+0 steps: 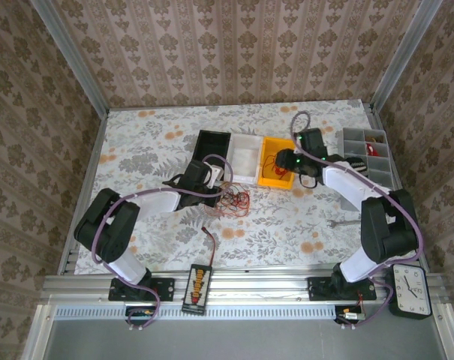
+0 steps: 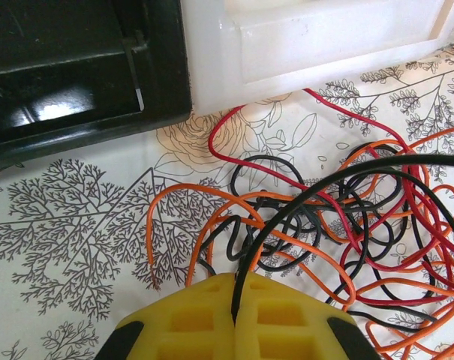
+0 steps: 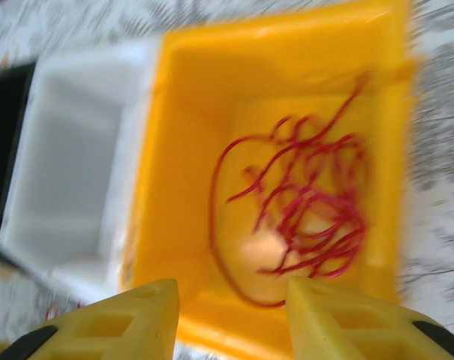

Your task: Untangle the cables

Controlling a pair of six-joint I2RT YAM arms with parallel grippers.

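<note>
Cables [image 2: 347, 225] of orange, red and black lay as one loose tangle on the counter [image 2: 69, 225]. One of them, a black cable [image 2: 362, 166], was clamped between the yellow fingers of the left hand [image 2: 234, 322]. From this clenched hand the black cable rose, curved toward 2 o'clock over the heap, and left the left wrist view at 3 o'clock. The rest of the tangle spread from 10 to 4 o'clock of the hand. Beyond it stood the white bin [image 2: 324, 45] at 12 o'clock and the black bin [image 2: 61, 82] at 10 o'clock.

The right hand [image 3: 233, 319] hung over the yellow bin [image 3: 174, 150] with its fingers apart and nothing between them. A red bunch [image 3: 309, 202] lay on the bottom of that bin, at about 1 o'clock from the hand, though the picture was blurred there.

The step in hand seemed to be to draw the black cable out of the heap. To do it well, I think the left hand should pull slowly and along the line of the cable, not straight up. Several orange loops crossed the cable close to the fingers and could be dragged with it. If the heap began to follow, the free right hand could press it down on the counter.
</note>
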